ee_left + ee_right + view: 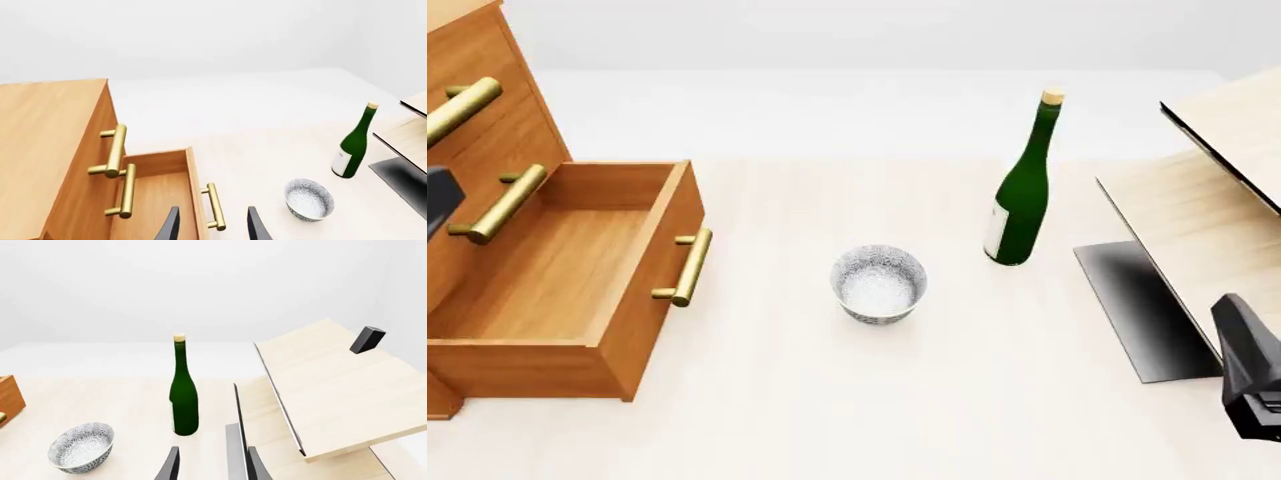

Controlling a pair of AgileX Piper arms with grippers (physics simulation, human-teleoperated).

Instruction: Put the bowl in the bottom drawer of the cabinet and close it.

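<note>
Orange-brown wood frames the scene: the cabinet [481, 120] at left, its bottom drawer [554, 270] pulled open and bare. The bowl [880, 284] sits mid-table, untouched, beside a bottle [1022, 190]. Left gripper [212, 227] and right gripper [212, 467] hang apart, empty; loading and closing remain.

A simulated tabletop scene: blank white surroundings, a pale table [827, 400], flat rendered surfaces.
</note>
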